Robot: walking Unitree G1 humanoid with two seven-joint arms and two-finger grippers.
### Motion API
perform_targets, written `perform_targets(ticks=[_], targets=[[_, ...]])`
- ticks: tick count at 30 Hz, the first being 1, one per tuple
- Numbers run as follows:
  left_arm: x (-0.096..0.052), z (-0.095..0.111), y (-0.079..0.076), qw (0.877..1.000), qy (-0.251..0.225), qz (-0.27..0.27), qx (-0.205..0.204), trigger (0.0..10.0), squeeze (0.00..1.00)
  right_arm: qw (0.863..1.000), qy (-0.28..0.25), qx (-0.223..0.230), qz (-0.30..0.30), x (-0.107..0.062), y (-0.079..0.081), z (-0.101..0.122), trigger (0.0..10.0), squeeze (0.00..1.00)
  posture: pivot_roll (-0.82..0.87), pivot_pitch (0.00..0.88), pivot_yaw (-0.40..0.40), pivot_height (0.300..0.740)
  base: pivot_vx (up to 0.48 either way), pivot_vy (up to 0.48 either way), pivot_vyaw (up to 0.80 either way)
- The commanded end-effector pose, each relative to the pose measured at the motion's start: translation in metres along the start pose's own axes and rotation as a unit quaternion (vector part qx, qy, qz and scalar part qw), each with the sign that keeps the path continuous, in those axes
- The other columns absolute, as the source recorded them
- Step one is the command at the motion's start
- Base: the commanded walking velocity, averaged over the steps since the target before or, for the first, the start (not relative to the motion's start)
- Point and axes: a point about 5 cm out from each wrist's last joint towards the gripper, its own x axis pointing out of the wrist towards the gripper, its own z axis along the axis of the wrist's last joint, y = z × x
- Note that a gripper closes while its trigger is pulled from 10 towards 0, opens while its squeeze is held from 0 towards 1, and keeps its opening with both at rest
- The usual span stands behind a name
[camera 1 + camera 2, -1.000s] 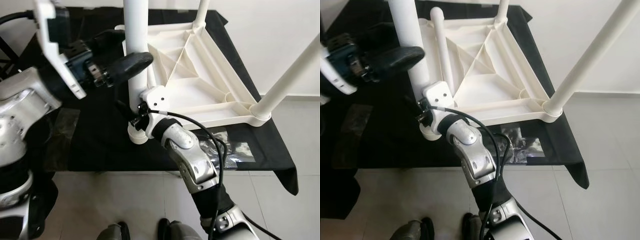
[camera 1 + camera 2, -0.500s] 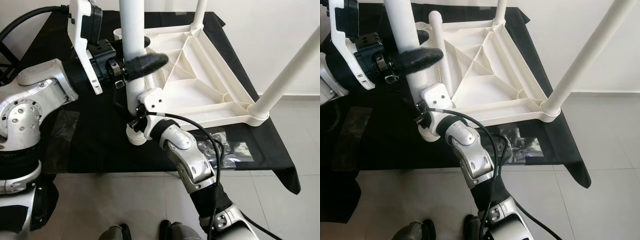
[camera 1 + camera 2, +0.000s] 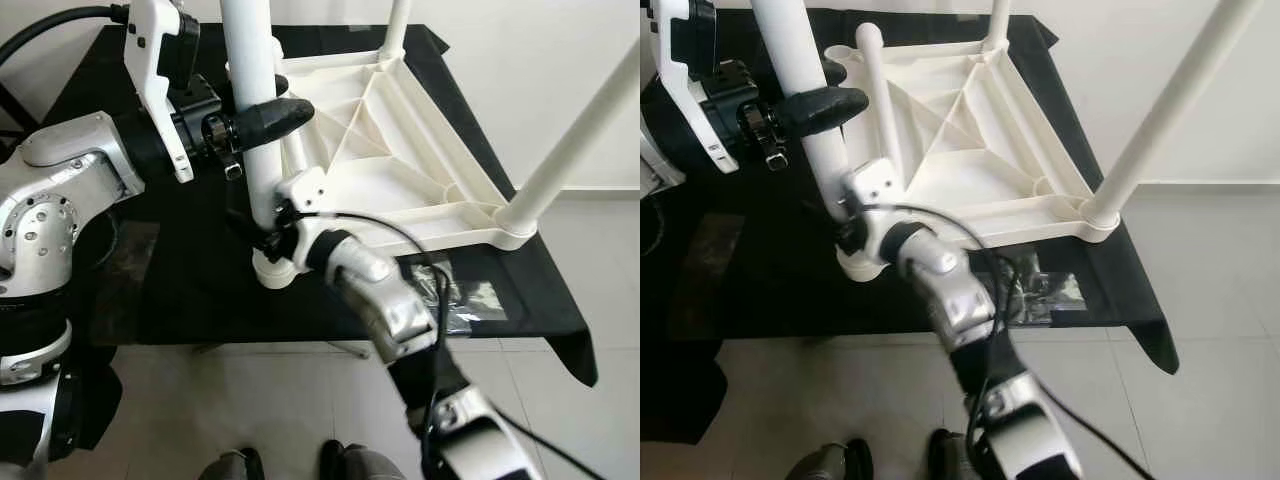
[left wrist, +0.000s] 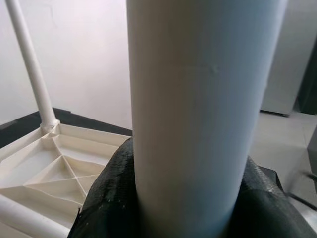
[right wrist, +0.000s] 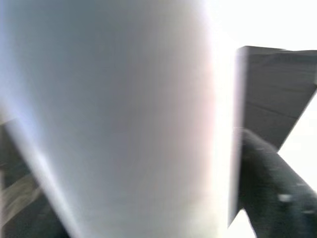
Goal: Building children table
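Observation:
A white plastic children's table (image 3: 400,150) lies upside down on a black-covered table (image 3: 180,290). At its near-left corner socket (image 3: 272,272) stands a thick white leg (image 3: 250,90), leaning slightly left. My left gripper (image 3: 290,98) is shut on this leg partway up; in the left wrist view the leg (image 4: 198,114) sits between the black fingers (image 4: 109,198). My right gripper (image 3: 262,232) is shut on the same leg just above the socket, with a finger (image 5: 267,183) beside the blurred leg (image 5: 124,114). Two more legs (image 3: 580,130) (image 3: 398,25) stand upright in their corners.
A further white leg (image 3: 878,95) runs along the table's left side. A clear plastic bag (image 3: 465,297) lies on the black cloth near the front edge. The cloth hangs over the front right corner (image 3: 580,350). My feet (image 3: 235,465) stand on the tiled floor.
My left gripper came in from the left and closed on the leg. The leg's top has since tipped a little to the left. My right forearm is blurred, shifting at the base.

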Motion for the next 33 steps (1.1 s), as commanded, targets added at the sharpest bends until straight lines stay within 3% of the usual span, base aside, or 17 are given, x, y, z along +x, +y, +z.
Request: perform_targets(ticks=[1, 6, 8, 9, 10, 11, 12, 13, 15, 17, 23, 24, 25, 26, 27, 28, 33], targets=[[0.004, -0.006, -0.008, 0.999, 0.019, -0.033, -0.007, 0.0, 0.0, 0.998, -0.032, -0.003, 0.061, -0.001, -0.003, 0.014, 10.0, 1.0, -0.15, 0.18, -0.018, 0.74, 0.0, 0.0, 0.0], [0.005, -0.006, -0.009, 0.999, 0.018, -0.036, -0.008, 0.0, 0.0, 0.991, -0.042, -0.034, 0.126, -0.007, -0.011, 0.029, 10.0, 1.0, -0.15, 0.185, -0.016, 0.74, 0.0, 0.0, 0.0], [0.006, -0.005, -0.01, 0.999, 0.018, -0.042, -0.01, 0.0, 0.0, 0.976, -0.035, -0.067, 0.206, -0.012, -0.02, 0.047, 10.0, 1.0, -0.14, 0.194, -0.012, 0.74, 0.0, 0.0, 0.0], [0.006, -0.005, -0.01, 0.999, 0.018, -0.042, -0.01, 0.0, 0.0, 0.976, -0.035, -0.067, 0.206, -0.012, -0.02, 0.047, 10.0, 1.0, -0.14, 0.194, -0.012, 0.74, 0.0, 0.0, 0.0], [0.006, -0.005, -0.011, 0.999, 0.017, -0.045, -0.011, 0.0, 0.0, 0.968, -0.027, -0.083, 0.237, -0.012, -0.024, 0.055, 10.0, 0.27, -0.13, 0.198, -0.007, 0.74, 0.0, 0.0, 0.0], [0.007, -0.005, -0.012, 0.999, 0.017, -0.047, -0.012, 0.0, 0.0, 0.963, -0.021, -0.092, 0.253, -0.012, -0.025, 0.059, 10.0, 0.27, -0.13, 0.199, -0.004, 0.74, 0.0, 0.0, 0.0], [0.008, -0.005, -0.013, 0.998, 0.017, -0.053, -0.015, 0.0, 0.0, 0.955, -0.007, -0.095, 0.28, -0.011, -0.025, 0.063, 10.0, 0.0, -0.13, 0.207, 0.004, 0.74, 0.0, 0.0, 0.0], [0.008, -0.005, -0.013, 0.998, 0.017, -0.053, -0.015, 0.0, 0.0, 0.955, -0.007, -0.095, 0.28, -0.011, -0.025, 0.063, 10.0, 0.0, -0.13, 0.207, 0.004, 0.74, 0.0, 0.0, 0.0], [0.009, -0.005, -0.016, 0.997, 0.019, -0.066, -0.018, 0.0, 0.0, 0.941, 0.01, -0.09, 0.326, -0.009, -0.026, 0.067, 10.0, 0.0, -0.13, 0.213, 0.007, 0.74, 0.0, 0.0, 0.0], [0.009, -0.005, -0.016, 0.997, 0.019, -0.066, -0.018, 0.0, 0.0, 0.941, 0.01, -0.09, 0.326, -0.009, -0.026, 0.067, 10.0, 0.0, -0.13, 0.213, 0.007, 0.74, 0.0, 0.0, 0.0], [0.013, -0.001, -0.021, 0.996, 0.015, -0.084, -0.02, 0.0, 0.0, 0.921, 0.023, -0.063, 0.384, -0.001, -0.023, 0.066, 10.0, 0.0, -0.11, 0.237, 0.01, 0.74, 0.0, 0.0, 0.0], [0.014, 0.0, -0.022, 0.996, 0.014, -0.086, -0.019, 0.0, 0.0, 0.918, 0.028, -0.063, 0.39, 0.001, -0.021, 0.064, 8.9, 0.0, -0.11, 0.237, 0.01, 0.74, 0.0, 0.0, 0.0], [0.014, 0.0, -0.022, 0.996, 0.014, -0.086, -0.019, 0.0, 0.0, 0.918, 0.028, -0.063, 0.39, 0.001, -0.021, 0.064, 8.9, 0.0, -0.11, 0.237, 0.01, 0.74, 0.0, 0.0, 0.0], [0.014, 0.001, -0.023, 0.996, 0.013, -0.087, -0.019, 0.0, 0.0, 0.917, 0.029, -0.064, 0.393, 0.003, -0.019, 0.062, 2.9, 0.0, -0.1, 0.24, 0.011, 0.74, 0.0, 0.0, 0.0], [0.014, 0.001, -0.023, 0.996, 0.013, -0.087, -0.019, 0.0, 0.0, 0.917, 0.029, -0.064, 0.393, 0.003, -0.019, 0.062, 2.9, 0.0, -0.1, 0.24, 0.011, 0.74, 0.0, 0.0, 0.0], [0.014, 0.002, -0.023, 0.996, 0.012, -0.088, -0.019, 0.0, 0.0, 0.914, 0.029, -0.062, 0.4, 0.005, -0.018, 0.06, 0.0, 0.0, -0.1, 0.246, 0.011, 0.74, 0.0, 0.0, 0.0], [0.016, 0.005, -0.024, 0.995, 0.009, -0.092, -0.02, 0.0, 0.0, 0.905, 0.032, -0.059, 0.419, 0.008, -0.016, 0.059, 0.0, 0.0, -0.1, 0.262, 0.008, 0.74, 0.0, 0.0, 0.0]])
